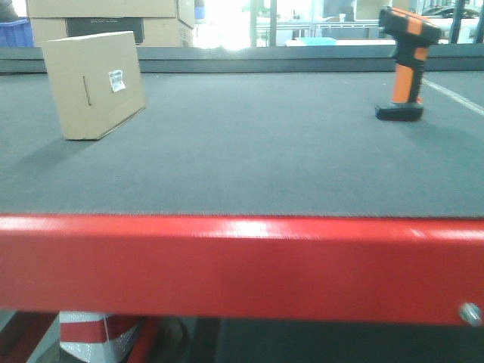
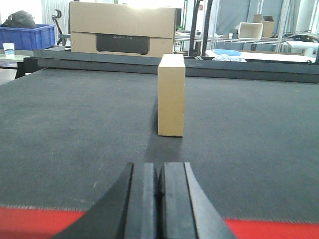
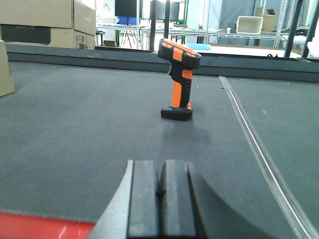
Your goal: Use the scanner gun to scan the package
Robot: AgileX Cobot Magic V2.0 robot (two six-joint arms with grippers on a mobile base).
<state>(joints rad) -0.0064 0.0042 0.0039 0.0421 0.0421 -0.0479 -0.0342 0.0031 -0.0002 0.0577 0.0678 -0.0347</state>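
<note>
Left hand (image 2: 158,199) and right hand (image 3: 160,199) sit clenched, empty. Tan flat cardboard package (image 1: 94,83) stands upper left, black-and-orange pistol-shaped scanner gun (image 1: 406,68) upper right on grey desk (image 1: 249,151); neither grasped, so scanning looks unstarted.

My front camera sits low just behind the red rail (image 1: 227,265) and looks straight across the tabletop (image 1: 249,159), with the package (image 1: 94,83) at left and the scanner gun (image 1: 404,68) at right. My left wrist camera looks forward over the left pincer (image 2: 159,199), facing the package's narrow side. My right wrist camera looks over the right pincer (image 3: 160,199) toward the scanner gun and catches the package's edge at far left.
</note>
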